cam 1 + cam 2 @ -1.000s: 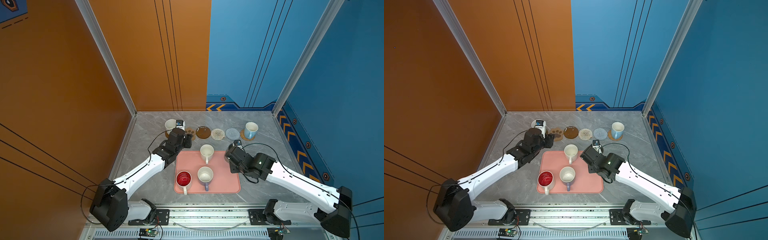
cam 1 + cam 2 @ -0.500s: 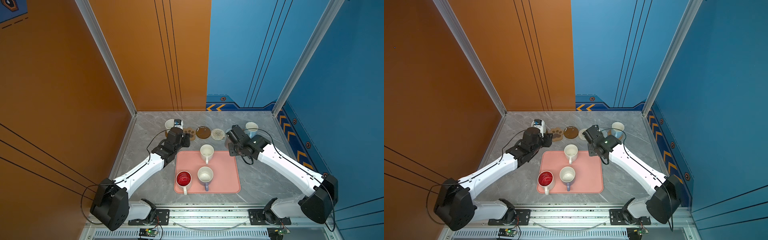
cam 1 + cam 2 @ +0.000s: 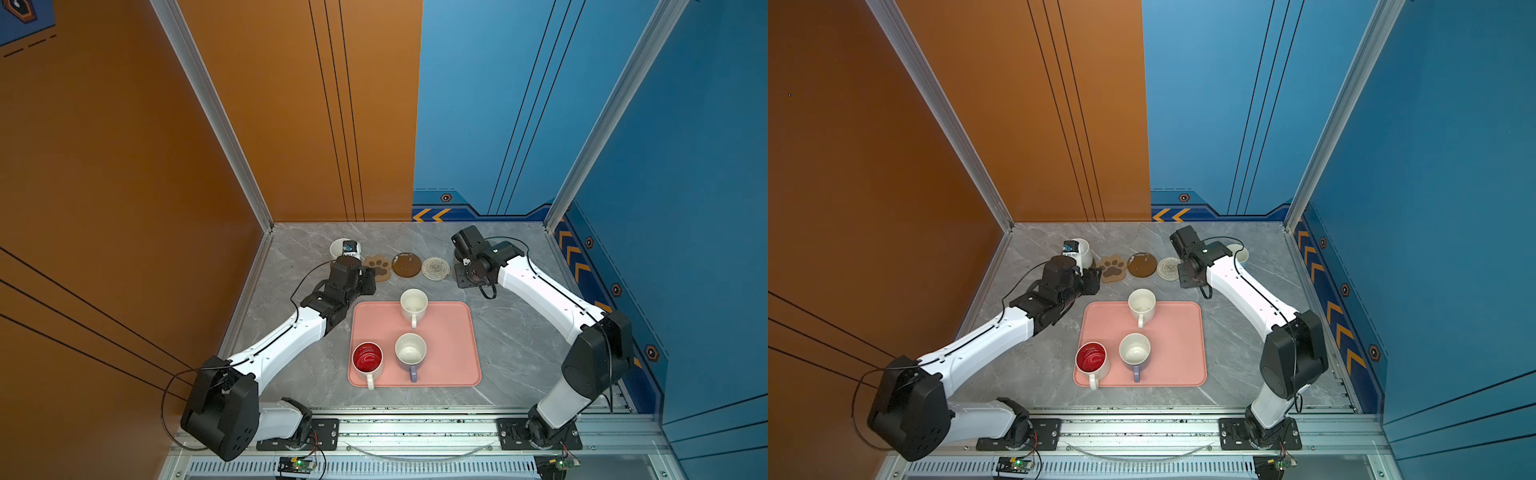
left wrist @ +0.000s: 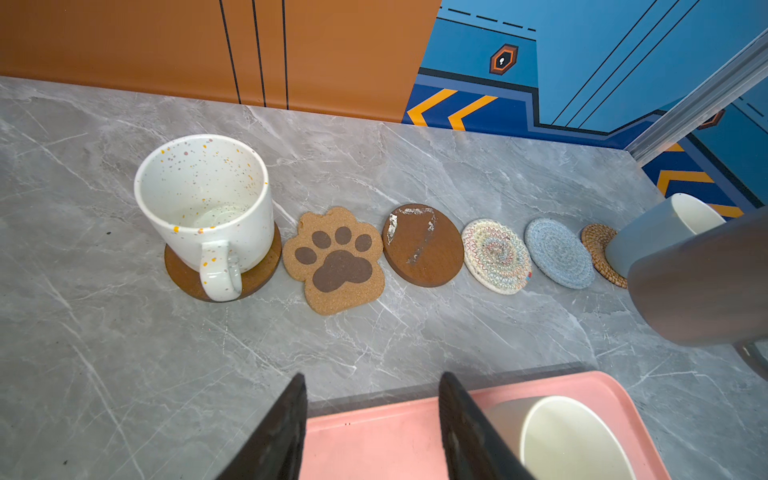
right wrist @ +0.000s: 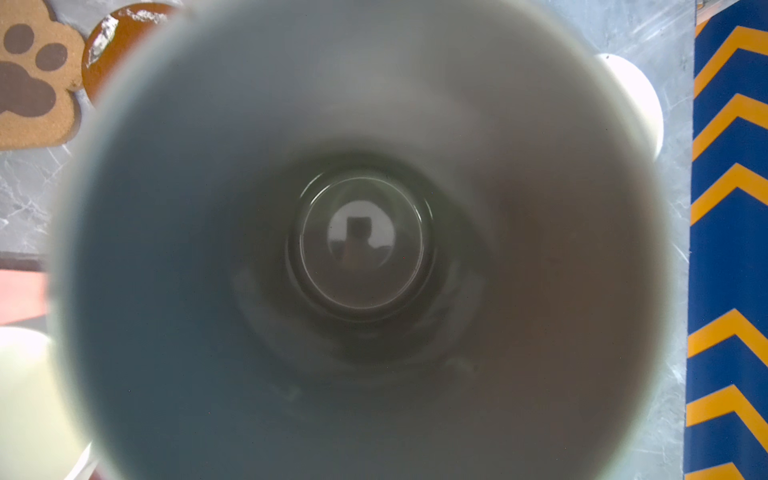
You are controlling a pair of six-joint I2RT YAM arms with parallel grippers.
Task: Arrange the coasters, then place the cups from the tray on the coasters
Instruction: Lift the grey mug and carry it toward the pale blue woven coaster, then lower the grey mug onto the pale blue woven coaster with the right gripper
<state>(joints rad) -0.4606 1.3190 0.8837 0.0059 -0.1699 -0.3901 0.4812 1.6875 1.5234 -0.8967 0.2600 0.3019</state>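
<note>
The right arm (image 3: 540, 291) reaches to the back coaster row. Its right gripper (image 3: 464, 277) points down, clamped narrowly on the grey mug (image 5: 361, 249) near the blue-grey coaster (image 4: 559, 253). The left arm (image 3: 286, 336) stretches low, with the left gripper (image 4: 372, 378) half open and empty by the tray's (image 3: 449, 332) far left corner. Bare marble tabletop (image 3: 511, 332) lies between tray and coasters.

I see coaster row (image 4: 422, 245) at back: speckled mug (image 4: 203, 199) on L brown disc (image 4: 183, 278), lt-blue mug (image 4: 665, 232) on rattan (image 4: 596, 249); 3 mugs (image 3: 413, 305) upright on pink tray (image 3: 449, 332); grey mug (image 5: 374, 249) off tray.
</note>
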